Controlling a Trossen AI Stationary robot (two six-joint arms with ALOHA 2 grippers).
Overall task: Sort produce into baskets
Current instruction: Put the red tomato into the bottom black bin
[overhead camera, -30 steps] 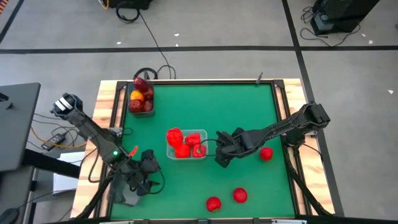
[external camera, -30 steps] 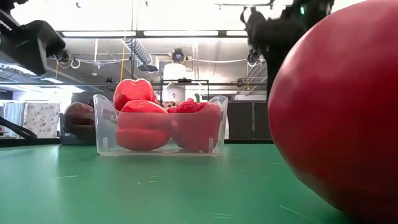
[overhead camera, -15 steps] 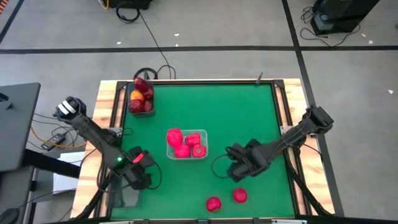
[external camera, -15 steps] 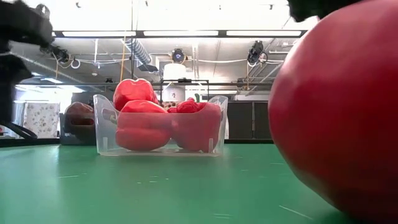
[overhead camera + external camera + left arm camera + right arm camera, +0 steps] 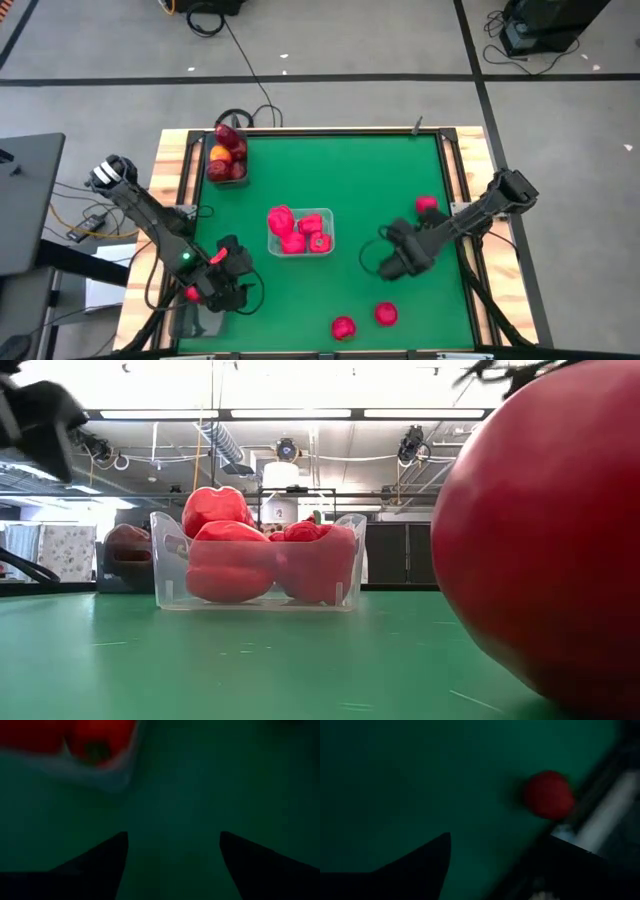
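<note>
The clear basket [image 5: 326, 222] stands mid-table and holds several bright red peppers [image 5: 291, 232]; it also shows in the low view [image 5: 160, 560]. A smoky grey basket [image 5: 227, 178] at the far left holds maroon apples and a yellow-orange one [image 5: 220, 154]. A second grey basket [image 5: 203, 318] sits at the near left edge. Three round red ones lie loose: one near the right edge [image 5: 427, 205] and two near the front [image 5: 343, 327] [image 5: 385, 314]. My left gripper [image 5: 238, 278] is open and empty beside the near grey basket. My right gripper [image 5: 392, 263] is open and empty right of the clear basket.
The wooden table rim [image 5: 470, 200] runs close to the loose red one at the right. One round red one [image 5: 540, 540] fills the right of the low view, close to that camera. Bare green mat [image 5: 340, 170] lies between the baskets.
My right gripper has drawn back from the clear basket toward the table's right edge, staying open. The round red one at the right now lies farther toward the far edge than a second ago.
</note>
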